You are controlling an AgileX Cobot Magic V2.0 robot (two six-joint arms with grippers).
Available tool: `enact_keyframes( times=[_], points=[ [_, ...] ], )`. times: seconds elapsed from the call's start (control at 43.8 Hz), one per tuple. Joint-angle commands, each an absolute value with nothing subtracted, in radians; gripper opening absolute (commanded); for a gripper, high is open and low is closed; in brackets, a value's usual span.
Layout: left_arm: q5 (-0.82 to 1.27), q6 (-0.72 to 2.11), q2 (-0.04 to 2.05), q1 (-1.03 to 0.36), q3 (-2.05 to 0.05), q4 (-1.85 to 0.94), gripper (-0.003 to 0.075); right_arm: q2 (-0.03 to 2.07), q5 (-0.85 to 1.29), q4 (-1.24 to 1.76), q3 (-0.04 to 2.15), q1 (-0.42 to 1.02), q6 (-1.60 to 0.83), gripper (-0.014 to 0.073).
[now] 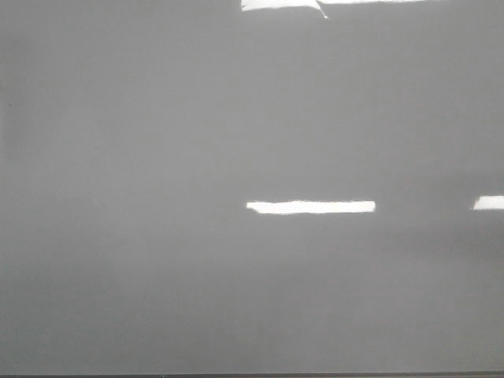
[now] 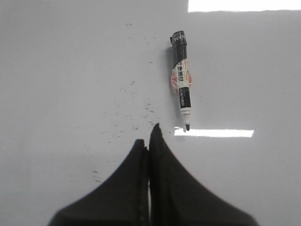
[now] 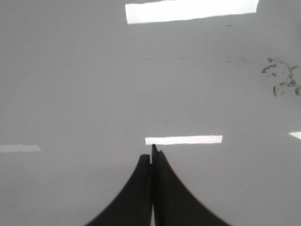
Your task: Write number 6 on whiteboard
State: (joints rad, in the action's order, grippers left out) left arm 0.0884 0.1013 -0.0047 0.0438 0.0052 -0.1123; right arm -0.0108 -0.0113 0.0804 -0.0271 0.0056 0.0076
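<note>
Both hands pressed together, holding nothing — left hand [image 2: 149,136] just short of the uncapped marker [image 2: 181,80] lying flat on the whiteboard [image 2: 70,70], right hand [image 3: 151,153] over bare board with faint smudges [image 3: 282,77] beyond — no 6 visible.

The whiteboard [image 1: 157,157] lies flat, glossy grey-white with bright glare bars; no 6 shows on it.

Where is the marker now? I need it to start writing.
In the left wrist view only, the marker lies uncapped on the whiteboard, just beyond the shut left gripper.
</note>
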Motion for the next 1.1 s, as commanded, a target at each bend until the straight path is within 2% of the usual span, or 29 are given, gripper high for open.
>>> enact_keyframes(
  times=[0.0, 0.617, 1.074],
  points=[
    [0.000, 0.102, -0.019, 0.044, 0.009, -0.121, -0.0020, -0.029, -0.097, 0.073, -0.022, 0.007, 0.008, -0.0069],
    [0.000, 0.102, -0.019, 0.044, 0.009, -0.110, -0.0020, -0.029, -0.108, 0.073, -0.022, 0.007, 0.008, -0.0069],
    [-0.143, 0.102, -0.019, 0.044, 0.002, -0.102, -0.0020, -0.029, -0.158, 0.073, -0.006, 0.007, 0.008, -0.0069]
  ],
)
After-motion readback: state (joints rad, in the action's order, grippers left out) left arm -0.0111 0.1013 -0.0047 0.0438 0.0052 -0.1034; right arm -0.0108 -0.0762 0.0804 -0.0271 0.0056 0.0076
